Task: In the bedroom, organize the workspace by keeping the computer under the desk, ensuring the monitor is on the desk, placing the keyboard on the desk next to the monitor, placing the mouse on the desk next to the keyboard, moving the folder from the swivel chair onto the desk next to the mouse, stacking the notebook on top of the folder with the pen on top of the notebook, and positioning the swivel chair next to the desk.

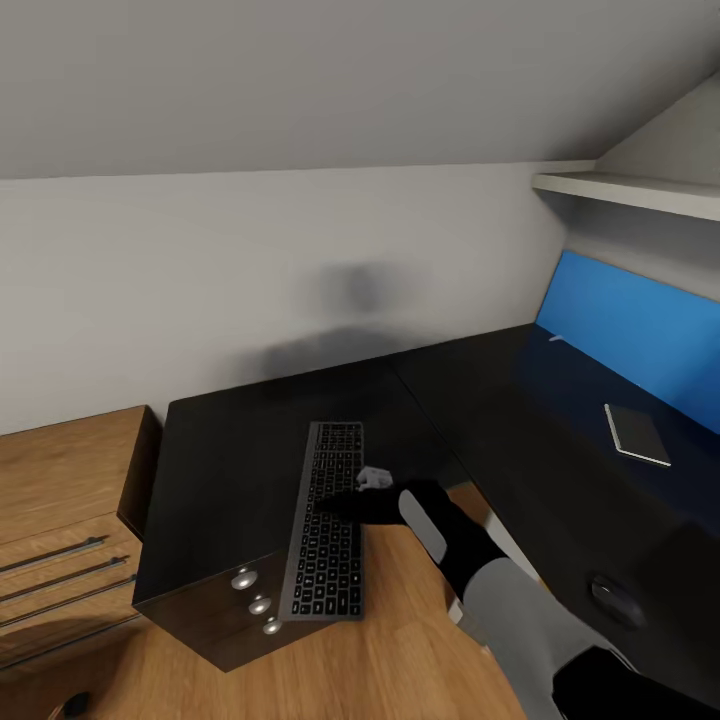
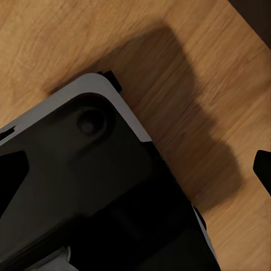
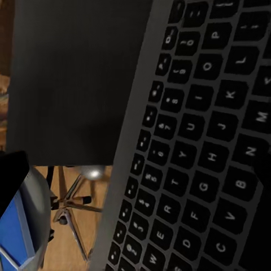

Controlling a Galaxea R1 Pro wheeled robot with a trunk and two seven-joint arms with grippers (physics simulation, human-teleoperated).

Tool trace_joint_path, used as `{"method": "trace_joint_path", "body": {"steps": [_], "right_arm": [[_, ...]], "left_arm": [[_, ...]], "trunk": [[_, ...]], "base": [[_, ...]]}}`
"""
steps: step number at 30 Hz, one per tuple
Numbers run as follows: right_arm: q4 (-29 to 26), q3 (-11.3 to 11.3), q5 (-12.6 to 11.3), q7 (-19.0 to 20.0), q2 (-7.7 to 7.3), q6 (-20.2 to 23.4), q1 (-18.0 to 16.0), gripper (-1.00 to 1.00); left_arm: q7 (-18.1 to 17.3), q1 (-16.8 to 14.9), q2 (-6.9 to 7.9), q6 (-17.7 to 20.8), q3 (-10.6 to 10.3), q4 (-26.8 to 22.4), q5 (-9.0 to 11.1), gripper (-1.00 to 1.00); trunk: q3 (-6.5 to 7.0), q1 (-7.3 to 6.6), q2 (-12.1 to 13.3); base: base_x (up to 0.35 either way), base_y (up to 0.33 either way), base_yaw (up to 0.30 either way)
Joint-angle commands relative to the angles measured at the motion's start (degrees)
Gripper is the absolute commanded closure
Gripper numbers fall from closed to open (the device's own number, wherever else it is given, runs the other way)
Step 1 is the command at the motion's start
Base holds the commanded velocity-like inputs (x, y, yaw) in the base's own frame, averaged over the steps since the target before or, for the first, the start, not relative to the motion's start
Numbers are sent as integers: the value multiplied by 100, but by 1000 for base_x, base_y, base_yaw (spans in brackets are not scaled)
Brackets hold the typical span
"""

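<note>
Head view: we see keyboard on desk, long axis running away from us, near end overhanging desk edge. Our right gripper sits at its right long edge, roughly mid-length; right arm clearly nearer. Jaws not clear, cannot tell if clamped. Notebook well apart on far wing by blue panel.

Left wrist view: wood floor, robot's dark base; left pincer state unreadable.

Right wrist view: keys close up, keyboard over desk top; beyond the edge, swivel chair base, blue folder.
</note>
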Motion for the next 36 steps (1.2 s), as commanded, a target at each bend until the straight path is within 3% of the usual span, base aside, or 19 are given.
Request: {"method": "trace_joint_path", "body": {"steps": [1,5,12,15,23,24,25,28,30,31,32,36], "right_arm": [[-78,0,16,16,-7,21,24,-100],[-763,-28,22,14,-118,26,336,-100],[-2420,-43,28,-49,-594,72,904,-100],[-3122,-53,28,-245,-752,191,1104,-100],[-4116,-72,-2,-971,-856,610,1399,-100],[-4182,-74,-6,-1015,-861,671,1416,-100],[-4454,-75,-15,-1123,-874,836,1477,-100],[-4645,-76,-15,-1162,-878,896,1557,-100],[-4731,-75,-16,-1175,-876,919,1604,-100],[-4906,-68,-16,-1199,-873,951,1674,-100],[-5069,-66,-10,-1205,-875,964,1724,-100],[-5320,-66,11,-1238,-869,974,1906,-100]], "left_arm": [[40,2,5,6,-12,-16,37,-100],[37,2,4,5,-16,-20,37,-100],[9,-1,10,4,-20,-91,33,-100],[23,0,12,2,-14,-346,32,-100],[86,49,4,-62,12,-987,56,-100],[85,52,0,-120,12,-1038,68,-100],[78,59,-12,-503,1,-1206,105,-100],[67,61,-21,-753,-7,-1274,151,-100],[59,62,-38,-855,-1,-1301,241,-100],[26,59,-100,-999,25,-1343,772,-100],[17,49,-114,-1026,16,-1403,974,-100],[9,32,-126,-1060,-15,-1655,1079,-100]], "trunk": [[-5,1,-5],[-5,1,-5],[-5,1,-5],[-5,1,-5],[-5,1,-5],[-5,1,-5],[-5,1,-5],[-5,1,-5],[-5,1,-5],[-5,1,-5],[-3,1,-5],[14,1,-5]], "base": [[0,0,0],[0,0,0],[-92,-84,0],[-197,-177,0],[-247,-195,0],[-276,-178,0],[-220,-89,0],[-143,-58,7],[-81,-33,53],[-19,-8,210],[-10,-4,231],[-4,-2,205]]}}
